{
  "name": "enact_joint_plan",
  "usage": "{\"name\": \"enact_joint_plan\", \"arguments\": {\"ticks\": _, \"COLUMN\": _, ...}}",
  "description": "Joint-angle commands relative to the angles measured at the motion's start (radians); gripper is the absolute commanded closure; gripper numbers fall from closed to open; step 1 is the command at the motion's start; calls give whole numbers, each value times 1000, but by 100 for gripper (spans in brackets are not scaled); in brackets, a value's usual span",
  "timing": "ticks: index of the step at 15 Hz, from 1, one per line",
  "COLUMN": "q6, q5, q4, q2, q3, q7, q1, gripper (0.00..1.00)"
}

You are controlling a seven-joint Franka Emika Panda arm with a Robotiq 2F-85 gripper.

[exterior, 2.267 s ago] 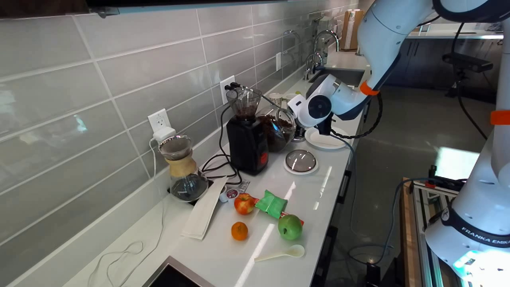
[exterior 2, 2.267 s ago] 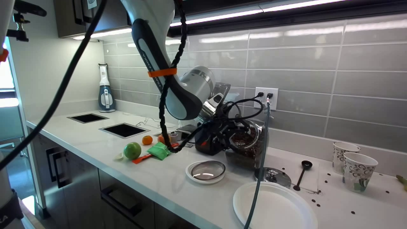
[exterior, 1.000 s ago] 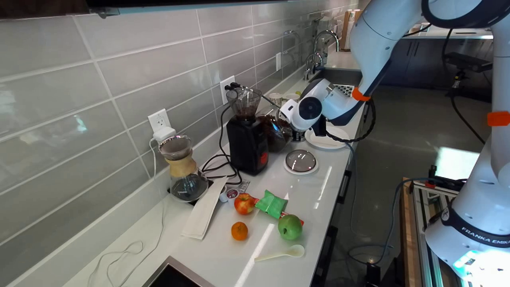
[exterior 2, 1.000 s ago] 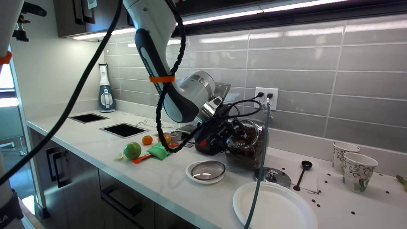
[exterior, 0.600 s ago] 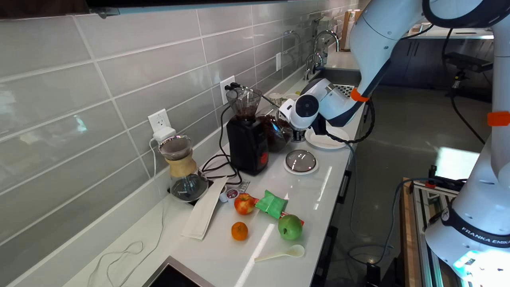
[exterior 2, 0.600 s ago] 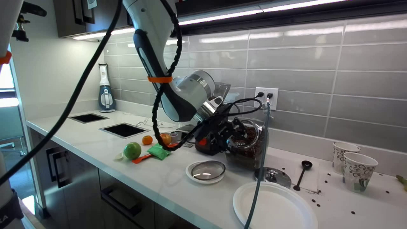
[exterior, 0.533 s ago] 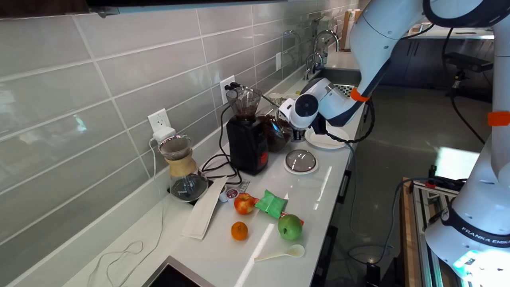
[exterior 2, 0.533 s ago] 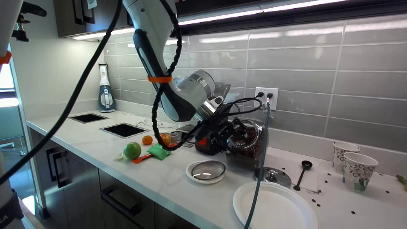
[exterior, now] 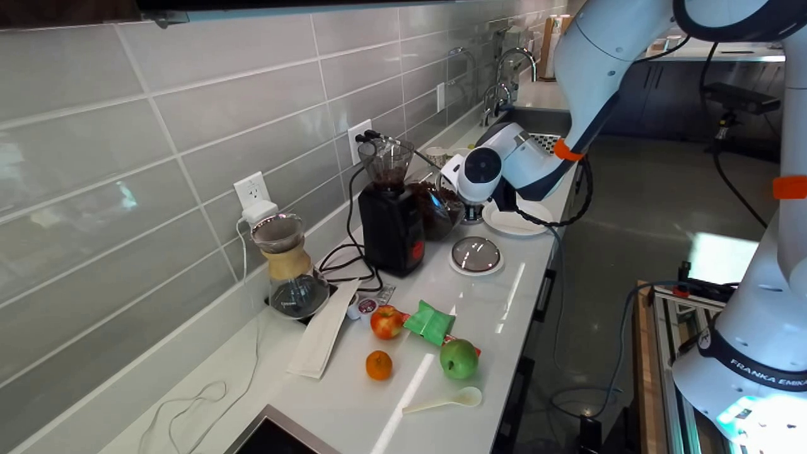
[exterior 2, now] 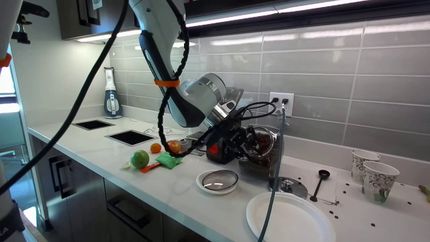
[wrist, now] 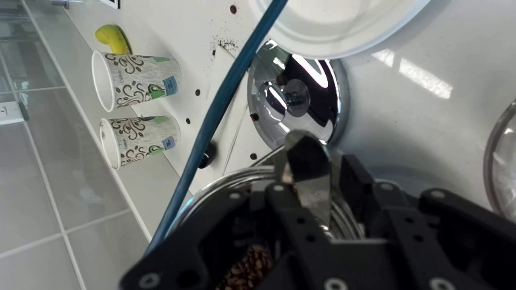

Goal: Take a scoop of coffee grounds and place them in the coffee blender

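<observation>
The coffee blender is the black grinder [exterior: 392,230] with a clear hopper of dark beans, in both exterior views. Beside it stands a glass jar [exterior 2: 257,164] of coffee beans. My gripper [exterior 2: 252,142] is at this jar's metal-rimmed mouth. In the wrist view a shiny flat metal piece [wrist: 307,163], like a handle, rises between the jaws; its lower part is hidden. The right finger [wrist: 356,171] stands a narrow gap from it; the left pad is hidden. The black scoop [exterior 2: 320,185] lies on the counter. Fine dark grounds [wrist: 227,42] are sprinkled near the paper.
Close to the jar are a shiny lid [exterior 2: 289,186], a white plate [exterior 2: 289,222] and a dish with a clear cover [exterior 2: 220,181]. A blue cable [wrist: 209,125] hangs near the gripper. Paper cups [exterior 2: 379,181] stand at the wall; fruit, like the green apple [exterior: 459,359], lies on the counter.
Over the last two seconds my wrist has turned slightly, staying at the jar's mouth. In the last half second the arm has barely moved. The scoop lies unmoved.
</observation>
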Motion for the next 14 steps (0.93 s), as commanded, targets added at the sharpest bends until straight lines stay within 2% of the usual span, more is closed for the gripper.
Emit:
{"name": "enact_joint_plan", "arguments": {"ticks": 1, "q6": -36, "q5": 44, "q4": -22, "q2": -21, "q3": 0, "q7": -41, "q1": 11, "gripper": 85}}
{"name": "enact_joint_plan", "arguments": {"ticks": 3, "q6": -42, "q5": 53, "q4": -27, "q2": -27, "q3": -1, "q7": -48, "q1": 12, "gripper": 90}}
{"name": "enact_joint_plan", "arguments": {"ticks": 7, "q6": -41, "q5": 68, "q4": -29, "q2": -31, "q3": -1, "q7": -58, "q1": 13, "gripper": 81}}
{"name": "enact_joint_plan", "arguments": {"ticks": 11, "q6": -3, "q5": 102, "q4": -37, "q2": -66, "q3": -1, "q7": -106, "q1": 7, "gripper": 94}}
{"name": "enact_joint_plan", "arguments": {"ticks": 14, "q6": 44, "q5": 196, "q4": -12, "q2": -66, "q3": -5, "q7": -203, "q1": -8, "gripper": 100}}
